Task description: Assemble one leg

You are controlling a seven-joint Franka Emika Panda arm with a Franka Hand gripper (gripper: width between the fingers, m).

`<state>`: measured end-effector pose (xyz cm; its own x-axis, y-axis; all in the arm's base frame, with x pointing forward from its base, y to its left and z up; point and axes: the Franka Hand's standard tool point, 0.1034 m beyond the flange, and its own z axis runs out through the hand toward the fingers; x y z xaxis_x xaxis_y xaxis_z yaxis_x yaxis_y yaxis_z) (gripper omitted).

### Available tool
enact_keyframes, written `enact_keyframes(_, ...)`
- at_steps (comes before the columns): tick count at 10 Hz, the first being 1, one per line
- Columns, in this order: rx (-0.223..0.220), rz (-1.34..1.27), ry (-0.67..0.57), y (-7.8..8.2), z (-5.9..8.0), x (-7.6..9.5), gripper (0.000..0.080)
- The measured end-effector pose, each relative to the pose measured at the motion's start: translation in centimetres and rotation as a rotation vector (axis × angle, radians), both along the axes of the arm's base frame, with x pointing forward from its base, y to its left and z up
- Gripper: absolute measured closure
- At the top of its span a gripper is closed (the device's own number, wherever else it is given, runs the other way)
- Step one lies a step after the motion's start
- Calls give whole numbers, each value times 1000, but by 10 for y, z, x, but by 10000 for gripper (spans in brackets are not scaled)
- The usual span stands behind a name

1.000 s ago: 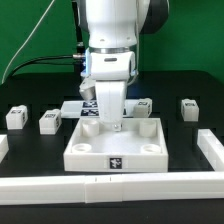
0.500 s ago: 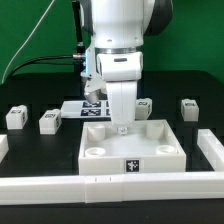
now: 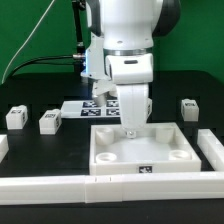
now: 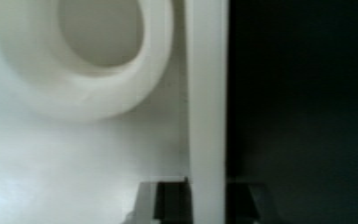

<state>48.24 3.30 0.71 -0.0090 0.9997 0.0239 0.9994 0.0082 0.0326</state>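
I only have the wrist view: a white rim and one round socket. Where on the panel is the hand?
Observer: The hand grips the far wall of the white panel, near its middle.
Operator: Any legs close by?
Observer: One leg and a second leg sit at the exterior view's left, a third leg at its right, all apart from the panel.
Operator: What's in front?
Observer: A white rail runs along the panel's near side.
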Motion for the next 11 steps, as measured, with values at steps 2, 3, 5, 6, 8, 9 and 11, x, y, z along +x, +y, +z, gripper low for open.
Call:
enact_keyframes(2,2,3,-10,2,0,7,742)
enact_keyframes(3,4,0,-10,6,0,9,742)
enact_keyframes(5,2,-39,5,19,0,8,742)
enact_keyframes(6,5,-36,0,21,0,8,742)
enact_keyframes(8,5,-37,0,21,0,8,667)
enact_keyframes(9,5,-38,0,21,0,8,667)
enact_keyframes(11,5,-38,0,21,0,8,348)
